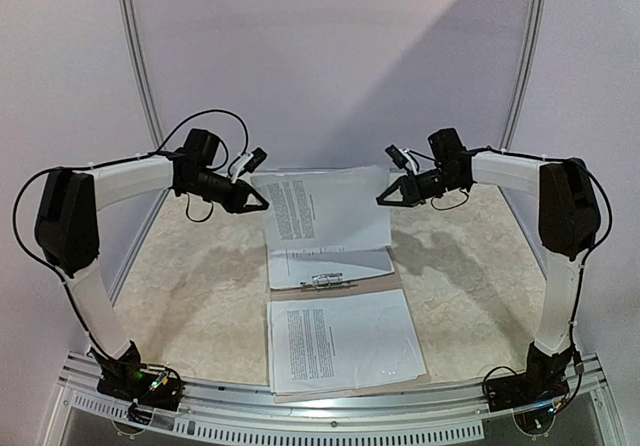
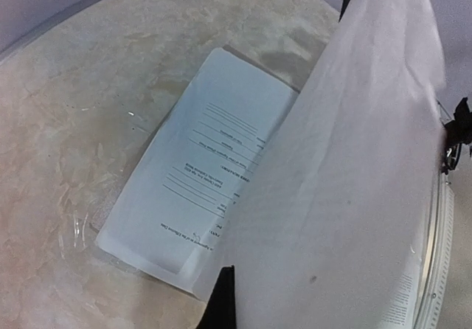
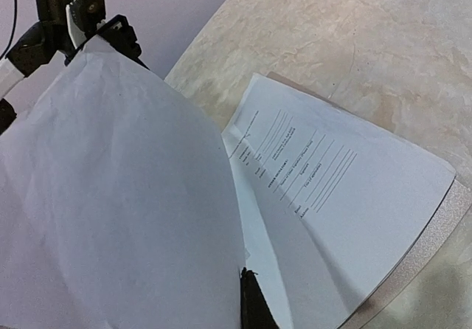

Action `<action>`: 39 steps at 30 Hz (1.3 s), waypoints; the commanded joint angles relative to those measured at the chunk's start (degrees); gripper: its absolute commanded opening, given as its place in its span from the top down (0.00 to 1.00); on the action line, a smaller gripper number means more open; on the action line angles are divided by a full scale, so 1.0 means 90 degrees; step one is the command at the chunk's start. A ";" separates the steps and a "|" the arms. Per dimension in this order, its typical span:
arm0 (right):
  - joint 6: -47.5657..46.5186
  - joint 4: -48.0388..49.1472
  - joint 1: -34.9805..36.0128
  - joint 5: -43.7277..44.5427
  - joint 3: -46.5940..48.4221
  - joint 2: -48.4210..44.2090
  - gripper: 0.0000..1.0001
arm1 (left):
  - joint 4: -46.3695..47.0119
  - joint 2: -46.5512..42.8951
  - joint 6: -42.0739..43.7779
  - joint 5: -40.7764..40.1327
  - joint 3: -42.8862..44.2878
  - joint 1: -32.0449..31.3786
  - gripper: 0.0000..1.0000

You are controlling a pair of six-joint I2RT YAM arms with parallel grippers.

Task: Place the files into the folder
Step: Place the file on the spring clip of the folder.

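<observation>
The tan folder (image 1: 383, 283) lies open on the table with a silver clip (image 1: 328, 282) at its middle. A printed sheet (image 1: 340, 341) lies on its near half. Another sheet lies on the far half in the left wrist view (image 2: 214, 152) and the right wrist view (image 3: 346, 189). My left gripper (image 1: 262, 204) (image 2: 227, 271) and right gripper (image 1: 384, 202) (image 3: 248, 274) are each shut on a far corner of one white sheet (image 1: 325, 211) (image 2: 346, 181) (image 3: 125, 196). They hold its far edge raised above the far half while its near edge droops by the clip.
The marbled beige tabletop (image 1: 190, 286) extends on both sides of the folder. White flat walls (image 1: 320, 56) close in the back and sides. A metal rail (image 1: 330, 406) with both arm bases runs along the near edge.
</observation>
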 commanded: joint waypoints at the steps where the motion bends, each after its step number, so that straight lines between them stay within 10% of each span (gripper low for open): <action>1: 0.0027 -0.0491 -0.0093 -0.0121 0.0344 0.0479 1.00 | -0.0385 0.0355 -0.0244 0.0132 0.0388 0.0032 1.00; 39: -0.0606 -0.1676 -0.0405 0.0406 0.1122 0.2137 1.00 | -0.0679 0.1378 -0.0473 0.0480 0.0523 -0.0121 1.00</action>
